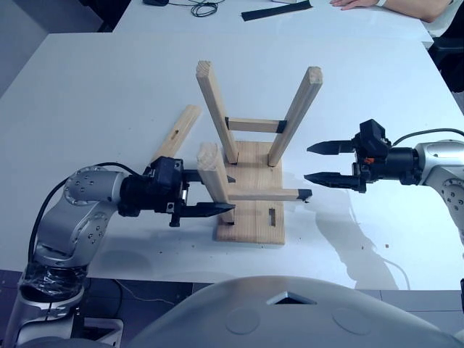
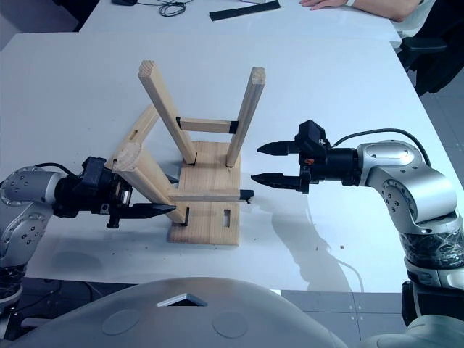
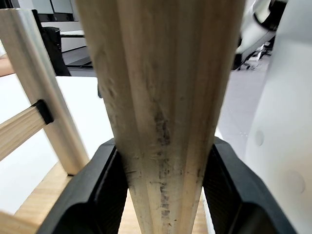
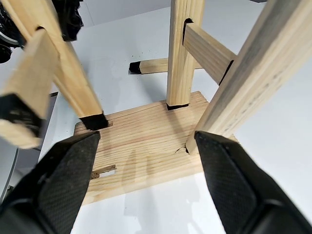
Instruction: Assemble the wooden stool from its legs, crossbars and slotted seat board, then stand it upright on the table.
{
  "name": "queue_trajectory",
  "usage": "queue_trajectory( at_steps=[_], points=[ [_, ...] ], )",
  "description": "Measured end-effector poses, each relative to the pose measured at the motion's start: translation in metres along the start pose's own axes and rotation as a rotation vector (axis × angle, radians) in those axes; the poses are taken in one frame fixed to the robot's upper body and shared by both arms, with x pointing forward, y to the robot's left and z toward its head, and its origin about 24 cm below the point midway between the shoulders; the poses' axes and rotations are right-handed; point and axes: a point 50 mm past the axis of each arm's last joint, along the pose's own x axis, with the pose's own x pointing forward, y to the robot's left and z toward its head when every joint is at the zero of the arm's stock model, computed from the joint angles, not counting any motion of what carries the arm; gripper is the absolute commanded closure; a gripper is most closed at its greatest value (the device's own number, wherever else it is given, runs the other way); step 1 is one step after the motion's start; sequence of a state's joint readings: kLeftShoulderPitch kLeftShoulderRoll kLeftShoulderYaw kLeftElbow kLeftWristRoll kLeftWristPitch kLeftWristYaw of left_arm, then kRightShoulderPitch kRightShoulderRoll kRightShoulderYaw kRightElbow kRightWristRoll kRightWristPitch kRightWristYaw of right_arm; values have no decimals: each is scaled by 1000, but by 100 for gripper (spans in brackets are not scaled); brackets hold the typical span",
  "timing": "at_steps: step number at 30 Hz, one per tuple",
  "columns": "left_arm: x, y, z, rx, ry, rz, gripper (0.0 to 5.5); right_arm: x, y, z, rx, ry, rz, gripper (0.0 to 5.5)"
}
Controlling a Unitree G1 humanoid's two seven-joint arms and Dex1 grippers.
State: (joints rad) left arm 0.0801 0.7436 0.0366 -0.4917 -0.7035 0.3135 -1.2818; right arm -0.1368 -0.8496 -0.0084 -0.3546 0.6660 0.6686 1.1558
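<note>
The slotted seat board lies flat on the white table. Two legs stand tilted in its far slots, joined by a crossbar. My left gripper is shut on a third leg, which leans with its foot at the board's near left slot. A crossbar juts from this leg toward the right, its free end black-tipped. A fourth leg lies loose on the table to the left. My right gripper hovers open just right of the stool, empty.
One open slot shows in the board's near right part. A black strip and cables lie on the far table, where a person's arm rests. Bare table surrounds the stool except on the left.
</note>
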Motion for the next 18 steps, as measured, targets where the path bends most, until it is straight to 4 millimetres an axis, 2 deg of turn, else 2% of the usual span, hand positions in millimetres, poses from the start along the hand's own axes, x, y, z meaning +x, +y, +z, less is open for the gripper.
queue_trajectory(
  at_steps=[18],
  points=[
    [6, -6, -12, 79, 0, -11, 343, -1, 0, 0, -1, 6, 1, 192]
  ],
)
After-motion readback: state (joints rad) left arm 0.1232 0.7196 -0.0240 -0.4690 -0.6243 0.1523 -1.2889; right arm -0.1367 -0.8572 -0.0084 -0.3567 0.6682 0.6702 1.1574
